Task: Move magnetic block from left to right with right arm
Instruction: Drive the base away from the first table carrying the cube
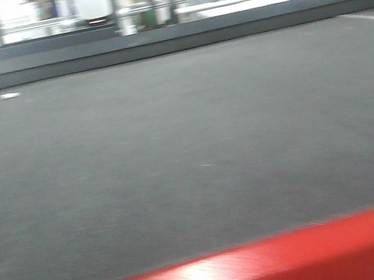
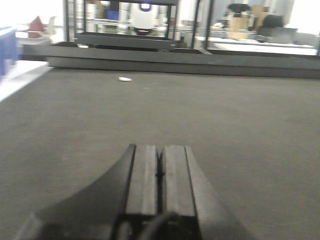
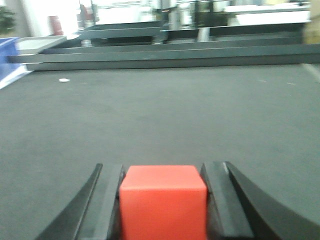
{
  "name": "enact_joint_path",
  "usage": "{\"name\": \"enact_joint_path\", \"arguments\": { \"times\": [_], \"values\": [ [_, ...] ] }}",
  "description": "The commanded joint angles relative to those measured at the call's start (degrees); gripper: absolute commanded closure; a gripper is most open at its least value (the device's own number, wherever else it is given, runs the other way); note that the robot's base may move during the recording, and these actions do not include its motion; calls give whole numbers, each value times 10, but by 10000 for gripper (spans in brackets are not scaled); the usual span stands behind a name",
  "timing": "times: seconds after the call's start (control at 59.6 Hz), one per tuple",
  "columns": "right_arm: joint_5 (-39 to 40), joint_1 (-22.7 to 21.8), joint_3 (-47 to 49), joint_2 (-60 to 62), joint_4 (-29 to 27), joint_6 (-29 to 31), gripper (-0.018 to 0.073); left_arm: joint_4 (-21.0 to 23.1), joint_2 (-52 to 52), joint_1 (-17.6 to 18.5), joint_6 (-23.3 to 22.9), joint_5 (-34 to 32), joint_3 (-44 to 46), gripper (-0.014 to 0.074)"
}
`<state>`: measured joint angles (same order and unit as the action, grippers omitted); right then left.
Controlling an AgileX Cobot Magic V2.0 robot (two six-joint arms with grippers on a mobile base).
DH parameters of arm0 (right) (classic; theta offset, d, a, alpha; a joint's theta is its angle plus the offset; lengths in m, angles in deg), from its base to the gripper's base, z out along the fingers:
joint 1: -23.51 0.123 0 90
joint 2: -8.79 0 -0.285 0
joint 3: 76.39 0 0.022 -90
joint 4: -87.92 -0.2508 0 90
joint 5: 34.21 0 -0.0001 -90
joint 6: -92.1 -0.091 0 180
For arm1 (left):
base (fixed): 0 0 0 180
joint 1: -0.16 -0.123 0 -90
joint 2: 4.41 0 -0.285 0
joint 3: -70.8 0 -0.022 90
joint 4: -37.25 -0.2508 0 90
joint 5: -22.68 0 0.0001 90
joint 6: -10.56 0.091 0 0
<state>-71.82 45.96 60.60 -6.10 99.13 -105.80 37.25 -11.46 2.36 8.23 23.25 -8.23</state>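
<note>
The magnetic block (image 3: pixel 163 200), a plain red cube, fills the gap between the two black fingers of my right gripper (image 3: pixel 162 170) in the right wrist view. Both finger pads (image 3: pixel 111 195) press against its sides, so the gripper is shut on it well above the dark grey mat (image 3: pixel 165 115). In the left wrist view my left gripper (image 2: pixel 160 150) is held level well above the mat (image 2: pixel 225 120) with its fingers pressed together and nothing between them. Neither gripper appears in the front view.
A small white scrap (image 2: pixel 124 79) lies far left on the mat. A raised dark ledge (image 2: pixel 180 64) runs along the far edge. A blue bin (image 3: pixel 7 55) stands at the left. A blurred red strip (image 1: pixel 268 271) crosses the bottom of the front view.
</note>
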Motion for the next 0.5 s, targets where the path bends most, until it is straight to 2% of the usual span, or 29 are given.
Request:
{"name": "enact_joint_path", "arguments": {
  "times": [0.0,0.487],
  "values": [
    [56,-3,15,-10,12,6,473,0,6,0,-4,-54,-5,713],
    [55,-3,15,-10,12,6,473,0,7,0,-4,-54,-5,713]
  ]
}}
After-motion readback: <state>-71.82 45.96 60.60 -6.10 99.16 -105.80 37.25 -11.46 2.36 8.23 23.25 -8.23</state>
